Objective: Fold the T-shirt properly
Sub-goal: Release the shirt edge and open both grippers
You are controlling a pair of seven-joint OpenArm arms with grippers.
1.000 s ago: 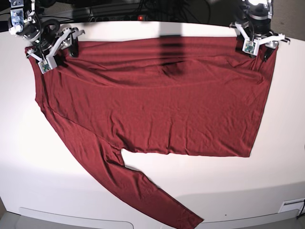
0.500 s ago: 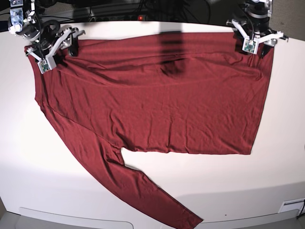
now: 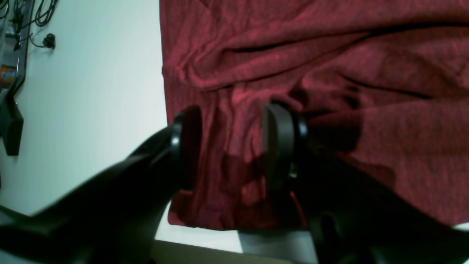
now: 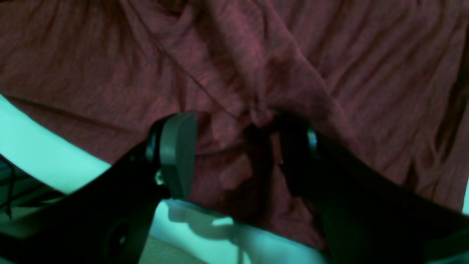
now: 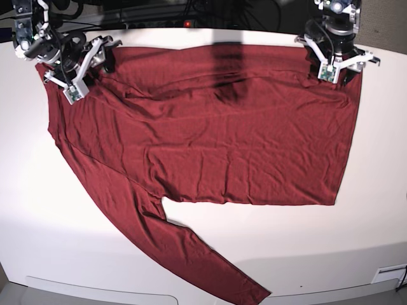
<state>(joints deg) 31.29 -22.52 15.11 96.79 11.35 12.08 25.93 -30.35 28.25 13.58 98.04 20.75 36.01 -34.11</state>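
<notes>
- A dark red, long-sleeved T-shirt (image 5: 210, 133) of thin, wrinkly knit fabric lies spread across the white worktop (image 5: 356, 241), one sleeve trailing toward the near edge.
- The left gripper (image 3: 232, 146) sits over the shirt's far corner by the hem; its black jaws stand apart, with a ridge of fabric bunched between them and against one pad.
- The right gripper (image 4: 234, 154) rests at the opposite far corner, jaws spread wide over gathered cloth, not clamped.
- Dark cables (image 5: 159, 16) run behind the worktop.

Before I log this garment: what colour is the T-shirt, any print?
Plain dark red T-shirt, no print; the base view shows it best.
</notes>
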